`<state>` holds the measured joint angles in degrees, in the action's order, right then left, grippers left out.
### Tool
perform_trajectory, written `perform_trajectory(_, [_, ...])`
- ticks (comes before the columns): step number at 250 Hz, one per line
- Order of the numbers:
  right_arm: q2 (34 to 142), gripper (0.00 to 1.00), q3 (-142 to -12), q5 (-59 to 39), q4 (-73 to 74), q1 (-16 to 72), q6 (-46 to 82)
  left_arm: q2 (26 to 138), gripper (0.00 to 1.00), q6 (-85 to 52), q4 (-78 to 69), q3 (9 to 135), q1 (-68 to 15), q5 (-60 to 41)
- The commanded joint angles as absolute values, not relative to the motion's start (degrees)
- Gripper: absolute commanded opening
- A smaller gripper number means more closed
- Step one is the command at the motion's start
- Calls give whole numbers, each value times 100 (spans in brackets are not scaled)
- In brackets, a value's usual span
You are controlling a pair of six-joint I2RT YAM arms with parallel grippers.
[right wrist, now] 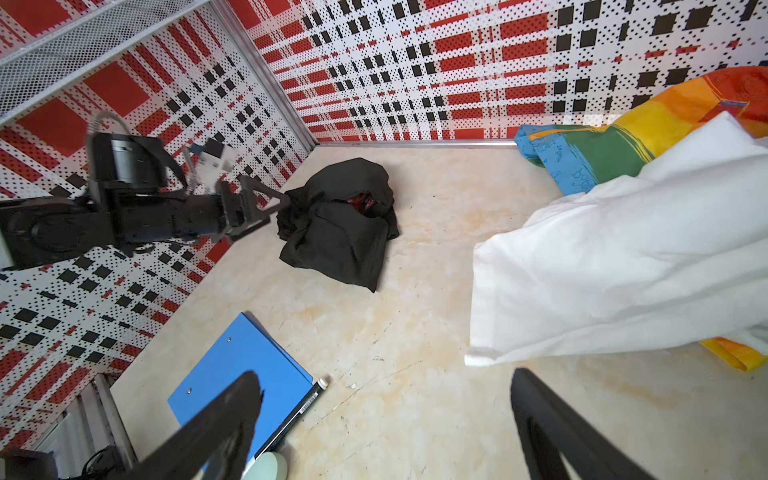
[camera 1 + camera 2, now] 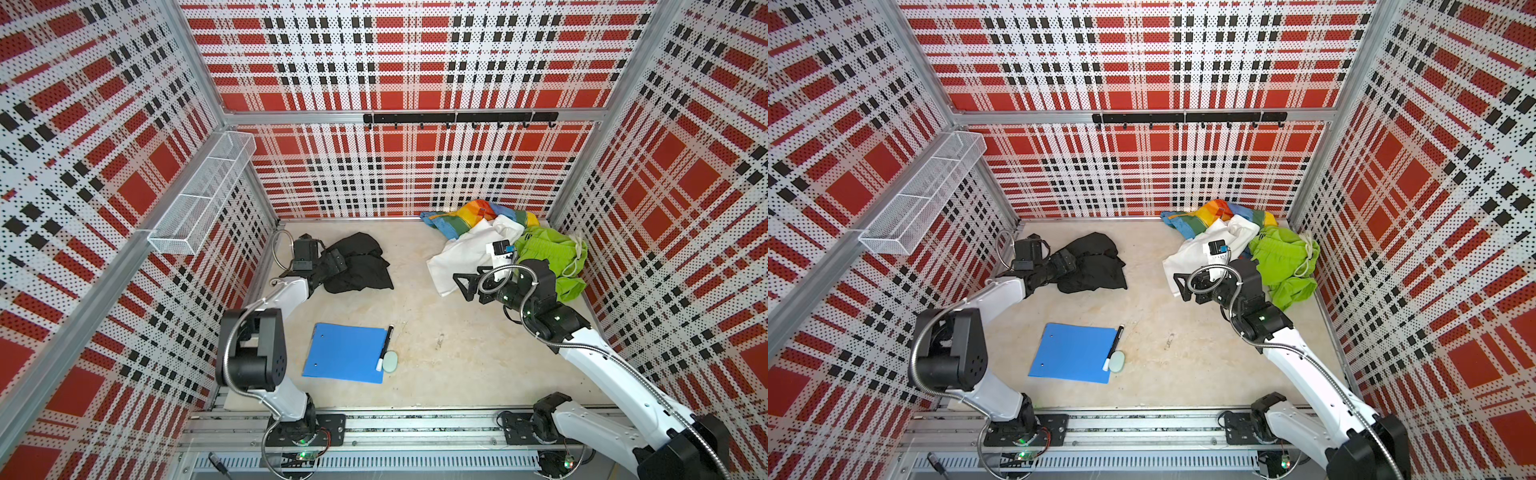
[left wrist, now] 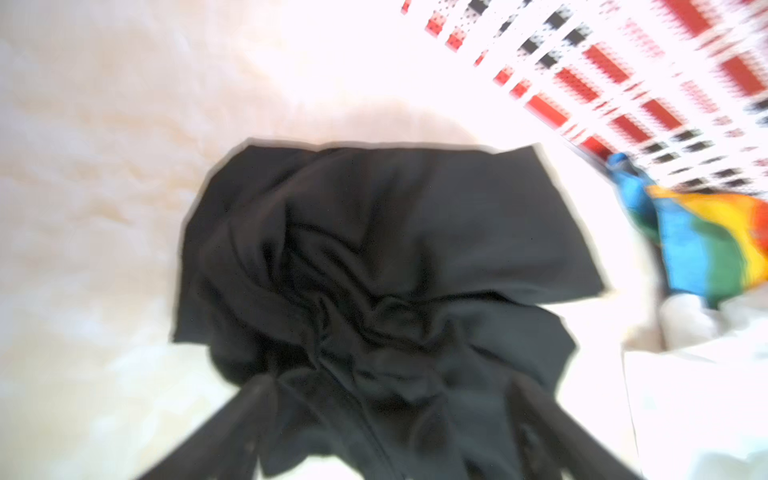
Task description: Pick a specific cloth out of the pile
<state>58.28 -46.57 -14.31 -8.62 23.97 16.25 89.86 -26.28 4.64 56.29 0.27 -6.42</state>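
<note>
Crumpled matte black cloth (image 2: 365, 270) far left, left end effector (image 2: 334, 262) wide over it, right end effector (image 2: 463, 286) wide, empty

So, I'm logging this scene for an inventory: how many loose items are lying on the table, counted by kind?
Fabrics: 4 (black cloth, white cloth, lime-green garment, rainbow-striped cloth)
Folders: 1 (blue folder)
Markers: 1 (marker)
Discs: 1 (pale-green disc)
Total: 7
</note>
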Motion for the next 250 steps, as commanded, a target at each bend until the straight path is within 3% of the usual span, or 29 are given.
perform_trajectory(1, [5581, 100, -4783, -1413, -994, 2376, 1452, 8224, 99, -2466, 463, 5316, -26, -485])
perform_trajectory(55, [5098, 100, -4644, -1201, -1143, 2365, 1483, 6898, 99, -2106, 257, 4501, -502, 238])
perform_trajectory(101, [4606, 100, -4284, 154, -1193, 2366, 1502, 6316, 99, -2222, -888, 3518, -586, 966])
perform_trajectory(156, [4310, 100, -3795, 1239, -906, 2339, 1328, 6251, 99, -1720, -1656, 2819, -653, 1649])
perform_trajectory(183, [4332, 100, -3516, 1817, -664, 2308, 1220, 6304, 99, -928, -2972, 2222, -632, 1110])
perform_trajectory(250, [4673, 100, -3190, 1767, -212, 1676, 1156, 7504, 99, -175, -4828, 1836, -605, 1018])
